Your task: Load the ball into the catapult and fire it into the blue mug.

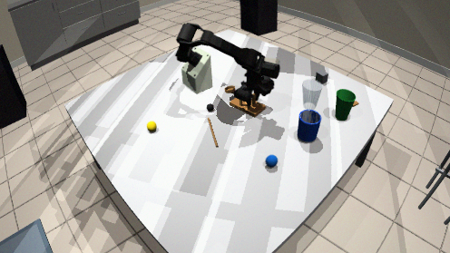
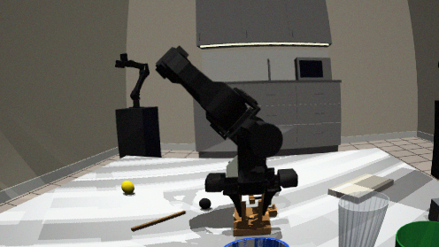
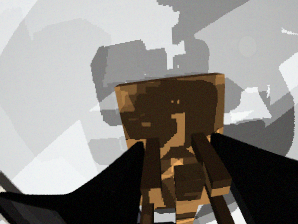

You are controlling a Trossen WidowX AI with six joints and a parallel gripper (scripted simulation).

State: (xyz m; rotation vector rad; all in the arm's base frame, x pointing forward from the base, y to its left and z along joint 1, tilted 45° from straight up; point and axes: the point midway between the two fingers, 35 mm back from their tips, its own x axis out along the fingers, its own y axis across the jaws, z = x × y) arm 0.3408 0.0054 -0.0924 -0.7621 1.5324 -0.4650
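The brown wooden catapult [image 1: 257,110] [image 2: 252,229] [image 3: 167,100] stands on the table. My gripper [image 1: 250,99] [image 2: 254,212] [image 3: 177,143] points down and is shut on the catapult's upright posts, one finger outside each. The catapult's spoon end [image 1: 229,89] points towards my arm's base; I see no ball in it, though it is small here. The blue mug [image 1: 308,128] [image 2: 256,241] stands upright beyond the catapult's other end. A yellow ball [image 1: 151,126] [image 2: 127,187], a black ball [image 1: 210,107] [image 2: 204,204] and a blue ball [image 1: 271,160] lie on the table.
A clear ribbed cup [image 1: 311,94] [image 2: 363,220] and a green cup [image 1: 345,105] [image 2: 418,235] stand near the mug. A dark cube [image 1: 321,77] [image 2: 435,212] is behind them. A thin stick [image 1: 212,132] [image 2: 158,220] lies near the black ball. A flat pale block [image 2: 360,186] lies at the right.
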